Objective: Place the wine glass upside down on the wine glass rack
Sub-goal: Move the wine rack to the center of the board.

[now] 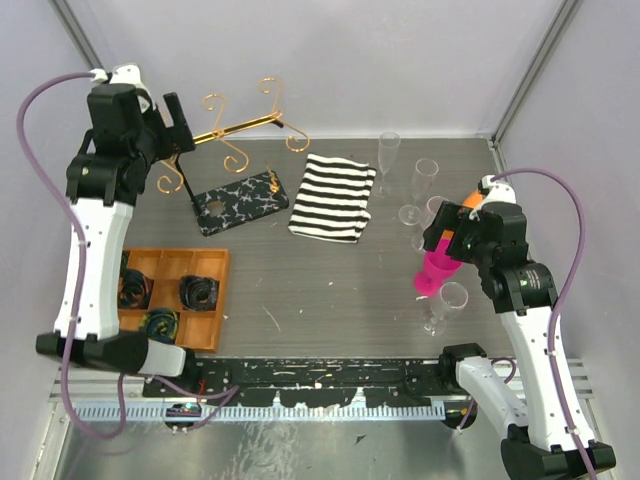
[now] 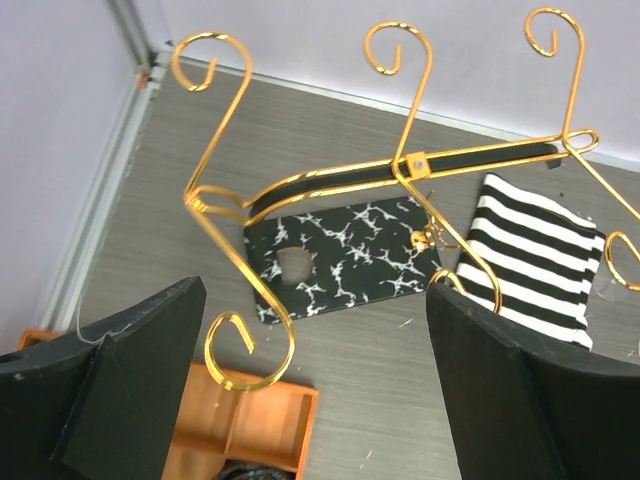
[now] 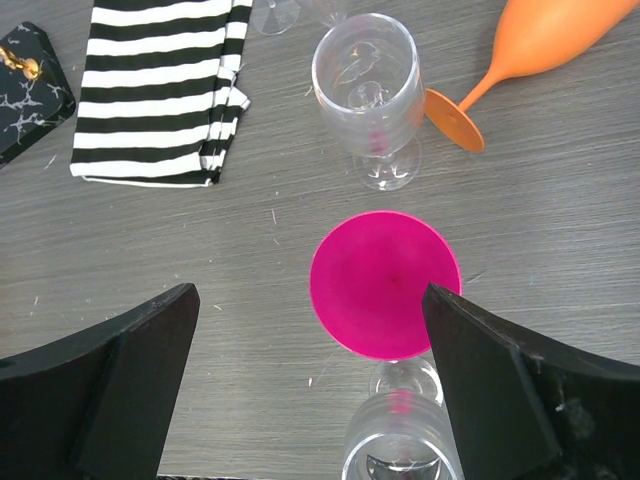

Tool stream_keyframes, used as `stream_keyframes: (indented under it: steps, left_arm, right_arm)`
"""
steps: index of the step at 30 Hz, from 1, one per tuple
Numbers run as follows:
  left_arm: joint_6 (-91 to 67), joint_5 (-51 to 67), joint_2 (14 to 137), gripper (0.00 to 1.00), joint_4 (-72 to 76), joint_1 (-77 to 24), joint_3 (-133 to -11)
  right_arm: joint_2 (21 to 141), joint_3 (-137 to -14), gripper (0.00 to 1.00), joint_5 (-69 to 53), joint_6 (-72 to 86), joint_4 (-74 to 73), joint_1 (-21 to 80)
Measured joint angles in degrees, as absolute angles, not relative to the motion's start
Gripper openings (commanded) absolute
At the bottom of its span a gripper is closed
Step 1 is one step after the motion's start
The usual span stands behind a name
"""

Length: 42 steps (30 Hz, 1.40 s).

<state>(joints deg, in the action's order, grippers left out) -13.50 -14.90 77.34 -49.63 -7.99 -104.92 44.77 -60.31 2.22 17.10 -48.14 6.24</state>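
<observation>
Grey scratched table (image 1: 320, 290), pale walls (image 1: 330, 60) | left gripper (image 2: 315, 298) spread wide, nothing held, over rack (image 2: 345, 255) at far left | cloth (image 1: 333, 197) beside rack | pink glass (image 3: 385, 283) seen between wide-open fingers of right gripper (image 3: 310, 296), not clamped.

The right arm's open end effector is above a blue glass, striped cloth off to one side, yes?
No: the glass under the open right end effector is pink, not blue, per the right wrist view. The striped cloth lies off to one side.
</observation>
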Motion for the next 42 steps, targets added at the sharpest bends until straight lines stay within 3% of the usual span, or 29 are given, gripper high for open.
stream_keyframes:
  steps: [7,12,17,24,42]
  left_arm:
    - [-11.0,-5.0,90.7,0.92,-52.0,-4.3,-115.4]
    - [-10.2,1.8,96.0,1.0,-53.6,-2.3,-119.0]
    - [-10.8,7.0,99.4,0.99,-53.9,-2.1,-121.3]
    - [-13.5,10.0,106.3,0.8,-54.3,-2.2,-128.1]
    - [-15.2,9.2,117.0,0.61,-57.2,-3.8,-138.0]
  right_arm:
    - [44.8,-60.3,1.0,1.5,17.0,-48.4,6.2]
    - [44.8,-59.5,1.0,1.0,17.0,-48.4,6.2]
    - [44.8,-58.4,1.0,-0.1,17.0,-48.5,6.2]
    - [45.0,-57.2,1.0,-0.7,17.0,-48.5,6.2]
    - [45.8,-56.8,1.0,-1.1,17.0,-48.5,6.2]
